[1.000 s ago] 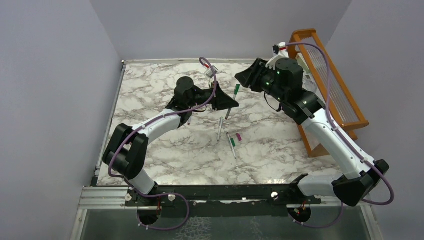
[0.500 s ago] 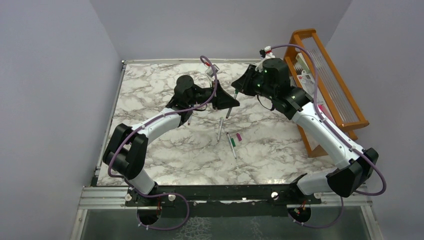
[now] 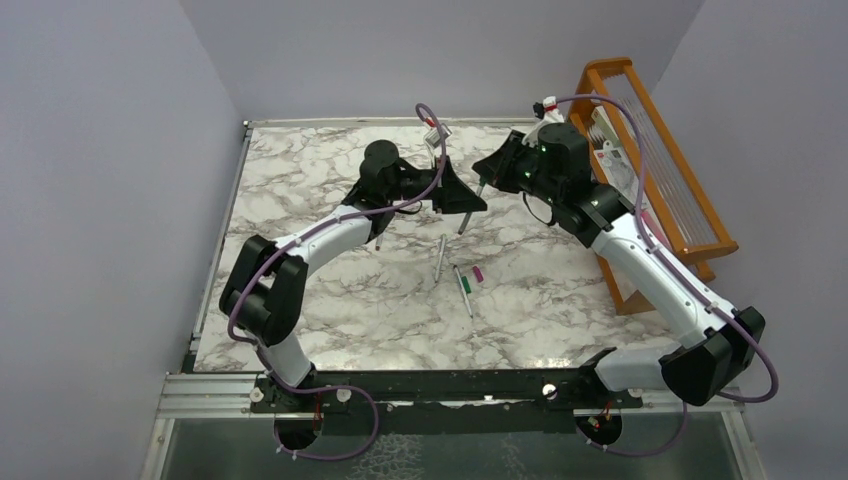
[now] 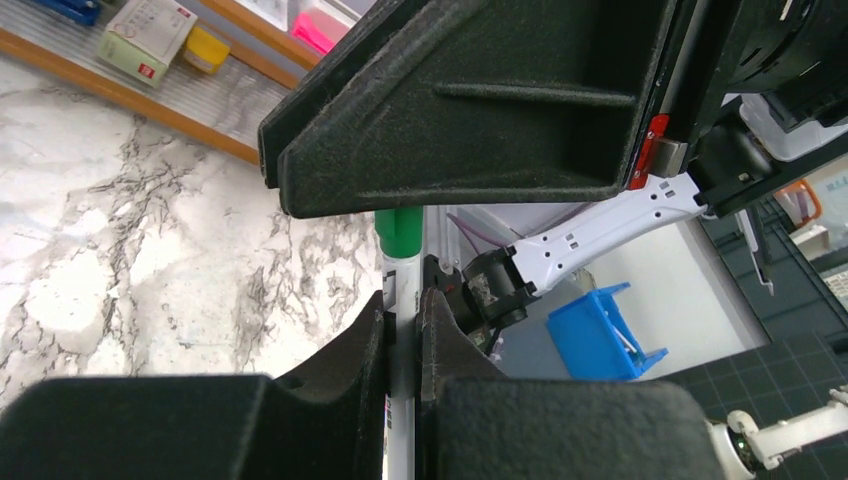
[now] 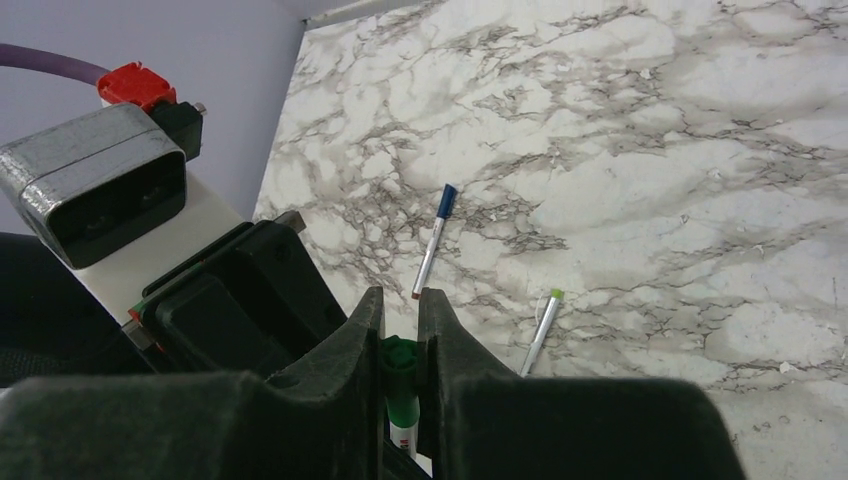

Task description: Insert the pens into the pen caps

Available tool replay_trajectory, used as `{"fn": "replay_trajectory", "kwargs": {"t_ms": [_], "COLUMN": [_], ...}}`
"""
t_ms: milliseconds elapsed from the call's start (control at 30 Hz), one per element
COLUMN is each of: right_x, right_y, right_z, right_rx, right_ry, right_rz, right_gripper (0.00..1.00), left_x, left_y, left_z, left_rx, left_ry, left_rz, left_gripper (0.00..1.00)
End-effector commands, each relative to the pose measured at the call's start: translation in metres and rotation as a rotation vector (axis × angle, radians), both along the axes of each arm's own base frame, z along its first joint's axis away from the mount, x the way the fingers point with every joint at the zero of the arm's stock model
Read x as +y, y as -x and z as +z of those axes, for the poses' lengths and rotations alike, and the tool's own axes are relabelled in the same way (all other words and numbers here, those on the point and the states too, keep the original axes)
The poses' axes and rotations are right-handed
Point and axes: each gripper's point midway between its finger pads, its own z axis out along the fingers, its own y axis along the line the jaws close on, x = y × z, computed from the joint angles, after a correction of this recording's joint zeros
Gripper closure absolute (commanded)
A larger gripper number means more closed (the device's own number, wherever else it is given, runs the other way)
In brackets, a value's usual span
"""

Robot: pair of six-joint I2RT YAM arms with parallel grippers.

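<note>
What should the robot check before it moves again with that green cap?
1. Left tool shut on the pen: ok.
2. Right tool shut on the green cap: ok.
3. Green cap in line with the pen's end: ok.
4. Cap pushed fully home: cannot tell.
5. Blue-tipped pen lying free on the table: ok.
6. Magenta cap lying apart from both arms: ok.
</note>
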Motion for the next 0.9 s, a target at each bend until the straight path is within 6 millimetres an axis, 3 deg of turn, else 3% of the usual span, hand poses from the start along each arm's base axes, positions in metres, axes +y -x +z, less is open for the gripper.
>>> {"fn": "replay_trajectory", "kwargs": {"t_ms": [0, 367, 533, 700, 767, 867], "right_x": [0.017, 0.018, 0.016, 0.011, 0.007, -0.004], "right_y": [0.04, 0.062, 0.061, 0.049, 0.042, 0.034], "right_z": [-0.029, -0.057, -0.059, -0.033, -0.018, 0.012], "right_rx": [0.109, 0.185, 0.185, 0.128, 0.099, 0.028], "right_ry": [0.003, -0.013, -0.007, -0.02, -0.027, -0.064], "right_rz": [0.139, 0.167, 0.157, 0.095, 0.058, -0.025], "right_gripper": [0.99, 0.99, 0.99, 0.95, 0.74, 0.55], "left_x": [-0.008, -0.021, -0.022, -0.018, -0.013, -0.003], "left_y": [-0.025, -0.046, -0.047, -0.039, -0.03, -0.015], "left_z": [0.043, 0.095, 0.103, 0.067, 0.041, 0.006], "left_rx": [-0.093, -0.172, -0.186, -0.136, -0.096, -0.058], "left_ry": [0.086, 0.165, 0.175, 0.122, 0.083, 0.029], "left_rz": [0.057, 0.068, 0.059, 0.043, 0.035, 0.039], "left_gripper": [1.0, 1.0, 1.0, 1.0, 1.0, 1.0]}}
